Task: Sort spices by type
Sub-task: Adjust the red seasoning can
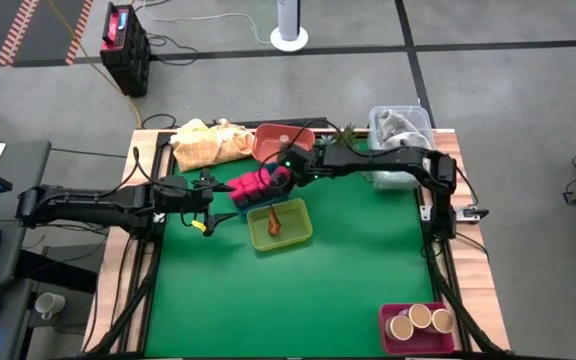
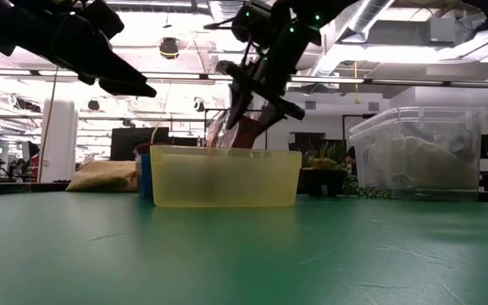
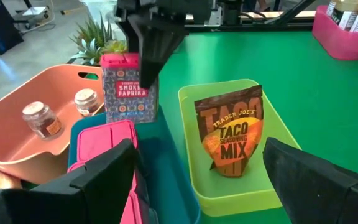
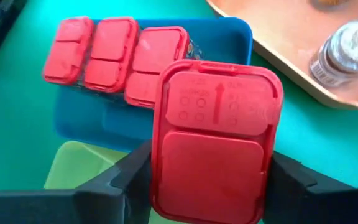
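High view: the right gripper (image 1: 280,176) hung over the blue bin (image 1: 249,197); the left gripper (image 1: 206,205) waited beside it, jaws wide and empty.
Left wrist view: a paprika tin (image 3: 128,88) stood upright above that bin, beside the yellow-green bin (image 3: 232,167) holding a taco-mix packet (image 3: 233,135).
Right wrist view: the fingers clamped the tin's red lid (image 4: 214,139) from both sides; three more tins (image 4: 114,58) lay in the bin.

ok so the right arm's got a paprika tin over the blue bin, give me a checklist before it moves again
1. Right gripper closed on the smoked paprika tin, fingers on both sides: ok.
2. Tin upright in the grip: ok.
3. Room in the blue bin beside the three red-lidded tins: ok.
4. Left gripper open, empty, near the bin: cannot tell if clear.
5. Taco seasoning packet in the yellow-green tray, out of the way: ok.
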`<control>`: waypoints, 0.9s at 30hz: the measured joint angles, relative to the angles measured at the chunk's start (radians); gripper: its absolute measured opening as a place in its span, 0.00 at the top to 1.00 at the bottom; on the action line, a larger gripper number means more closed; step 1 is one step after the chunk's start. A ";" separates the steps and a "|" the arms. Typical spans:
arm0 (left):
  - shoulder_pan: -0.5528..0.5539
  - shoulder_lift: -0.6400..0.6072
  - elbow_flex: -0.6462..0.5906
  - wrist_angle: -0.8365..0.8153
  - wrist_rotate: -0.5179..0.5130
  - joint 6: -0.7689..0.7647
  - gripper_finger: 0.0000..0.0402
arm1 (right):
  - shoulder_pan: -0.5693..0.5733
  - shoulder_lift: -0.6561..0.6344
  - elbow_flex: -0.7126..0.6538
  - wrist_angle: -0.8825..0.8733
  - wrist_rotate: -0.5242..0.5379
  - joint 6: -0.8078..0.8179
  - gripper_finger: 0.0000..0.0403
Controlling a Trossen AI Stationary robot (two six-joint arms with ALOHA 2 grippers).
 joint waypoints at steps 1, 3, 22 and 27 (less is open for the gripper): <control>0.000 0.000 0.000 0.000 0.000 0.000 0.16 | 0.000 0.000 0.015 -0.015 -0.001 -0.005 0.40; 0.000 0.000 0.000 0.000 0.000 0.000 0.16 | 0.000 0.000 0.040 -0.035 -0.002 -0.012 0.40; 0.000 0.002 0.000 -0.030 -0.003 -0.026 0.16 | 0.019 0.000 0.243 -0.358 0.045 -0.207 0.40; 0.000 0.002 0.000 -0.030 -0.011 -0.037 0.16 | 0.067 0.000 0.246 -0.321 0.045 -0.525 0.40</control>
